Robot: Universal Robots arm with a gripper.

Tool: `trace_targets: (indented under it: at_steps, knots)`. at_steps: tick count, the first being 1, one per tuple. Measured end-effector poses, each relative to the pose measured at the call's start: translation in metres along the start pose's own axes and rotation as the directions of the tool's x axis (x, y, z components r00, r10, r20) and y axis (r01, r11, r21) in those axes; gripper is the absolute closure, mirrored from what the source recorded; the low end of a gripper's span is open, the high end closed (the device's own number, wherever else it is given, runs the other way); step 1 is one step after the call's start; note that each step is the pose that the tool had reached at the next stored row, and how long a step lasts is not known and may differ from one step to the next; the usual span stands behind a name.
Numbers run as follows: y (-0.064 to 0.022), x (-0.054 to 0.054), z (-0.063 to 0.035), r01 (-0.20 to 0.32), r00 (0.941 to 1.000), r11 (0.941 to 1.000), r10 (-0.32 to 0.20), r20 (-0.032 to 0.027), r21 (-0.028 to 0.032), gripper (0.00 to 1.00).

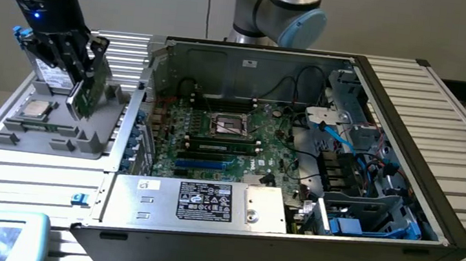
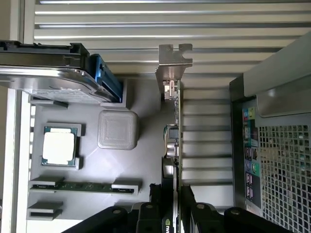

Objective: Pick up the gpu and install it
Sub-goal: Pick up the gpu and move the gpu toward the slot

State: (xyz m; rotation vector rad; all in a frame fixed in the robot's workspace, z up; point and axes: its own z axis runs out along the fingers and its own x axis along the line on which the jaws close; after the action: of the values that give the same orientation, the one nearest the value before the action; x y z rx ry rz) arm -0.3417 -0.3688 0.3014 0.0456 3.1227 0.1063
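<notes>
Green gpu (image 1: 88, 92) pinched edgewise between the fingers (image 2: 192, 213) over grey tray (image 1: 93, 142), open case (image 1: 246, 255) beside.

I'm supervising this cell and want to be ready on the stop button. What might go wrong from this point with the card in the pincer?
1. The pincer holds the gpu near one end, bracket far out, so the card may pivot or slip.
2. The drive stands close beside it in the tray; a finger could snag it.
3. The case wall rises between tray and motherboard; the bracket might clip it.
</notes>
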Motion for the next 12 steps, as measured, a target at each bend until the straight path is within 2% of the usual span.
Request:
trace_targets:
  at_steps: [7, 12]
  knots:
    - [0.0012, 0.000, -0.0180, 0.000, 1.0000, 1.0000, 0.000, 0.0001, -0.0001, 0.72]
    - [0.0028, -0.001, -0.0406, 0.000, 1.0000, 1.0000, 0.000, 0.0001, -0.0001, 0.72]
